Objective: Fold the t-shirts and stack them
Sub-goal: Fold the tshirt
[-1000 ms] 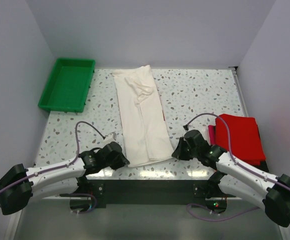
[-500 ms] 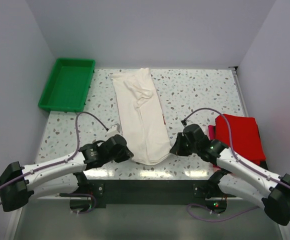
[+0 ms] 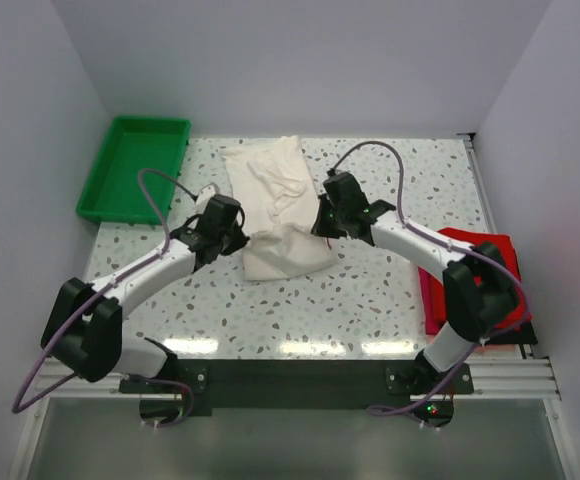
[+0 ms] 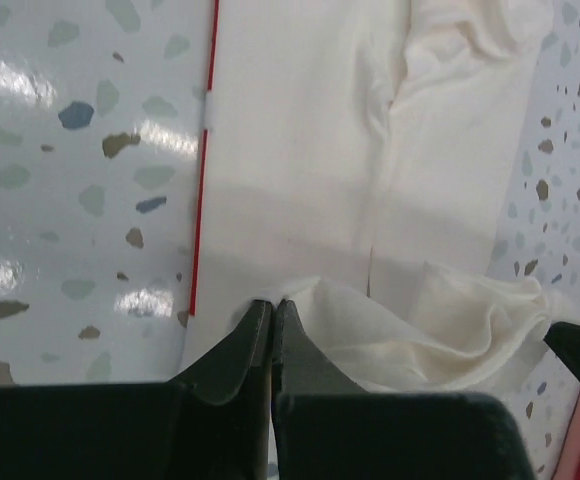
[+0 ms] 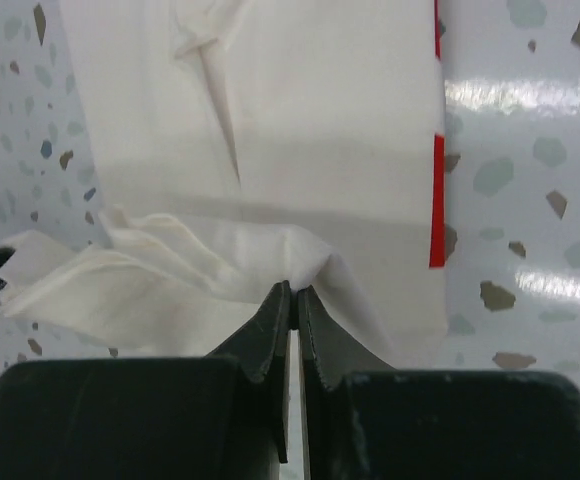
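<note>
The off-white t-shirt point(image 3: 275, 205) lies lengthwise in the middle of the table, its near end lifted and doubled back over itself. My left gripper point(image 3: 238, 232) is shut on the shirt's left near corner point(image 4: 300, 300). My right gripper point(image 3: 318, 222) is shut on its right near corner point(image 5: 315, 262). Both hold the hem a little above the flat part of the shirt point(image 4: 300, 120). A thin red strip shows along the shirt's edge point(image 5: 435, 200). Red t-shirts point(image 3: 480, 270) lie folded at the right side of the table, partly behind my right arm.
A green plastic tray point(image 3: 135, 168) stands at the back left. White walls close the left, back and right sides. The speckled table point(image 3: 370, 295) shows in front of the shirt.
Both grippers have carried the shirt's near hem from the table's front edge toward the back, folding the lower half over the upper half. Both arms now reach far forward.
</note>
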Robot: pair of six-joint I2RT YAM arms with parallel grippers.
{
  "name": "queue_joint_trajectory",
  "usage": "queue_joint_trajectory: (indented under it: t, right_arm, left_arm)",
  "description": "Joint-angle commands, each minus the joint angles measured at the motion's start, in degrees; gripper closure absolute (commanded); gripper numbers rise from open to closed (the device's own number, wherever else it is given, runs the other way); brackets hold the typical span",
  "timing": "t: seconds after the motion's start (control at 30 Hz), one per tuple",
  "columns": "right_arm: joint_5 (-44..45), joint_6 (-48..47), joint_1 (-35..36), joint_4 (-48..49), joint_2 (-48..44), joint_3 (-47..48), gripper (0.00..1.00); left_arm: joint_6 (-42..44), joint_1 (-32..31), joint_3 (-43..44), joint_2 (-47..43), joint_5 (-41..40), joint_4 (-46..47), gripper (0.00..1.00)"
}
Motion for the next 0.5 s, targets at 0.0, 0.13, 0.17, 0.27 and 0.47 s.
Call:
queue_joint_trajectory:
  t: [0.0,0.13,0.17,0.27,0.47]
  right_arm:
    - [0.9,-2.0,-2.4,3.5,7.1,8.2,1.0]
    - [-0.6,-2.0,-6.4,4.1,14.9,15.3,1.0]
    - [-0.9,-2.3,-6.9,4.0,16.3,18.1,1.0]
    - [-2.1,-2.6,-8.5,4.2,21.1,22.6,1.0]
    - [-4.1,-3.2,-10.6,4.8,24.7,26.3,1.0]
  left_arm:
    - [5.4,5.2,6.2,7.5,1.5,6.5,1.0]
    - [7.3,10.1,13.0,15.6,5.3,7.9,1.0]
    - [7.8,10.9,13.9,17.0,5.9,8.2,1.0]
    - [8.2,13.3,16.9,23.3,8.7,8.9,1.0]
    - [9.5,15.9,18.9,27.8,13.6,12.9,1.0]
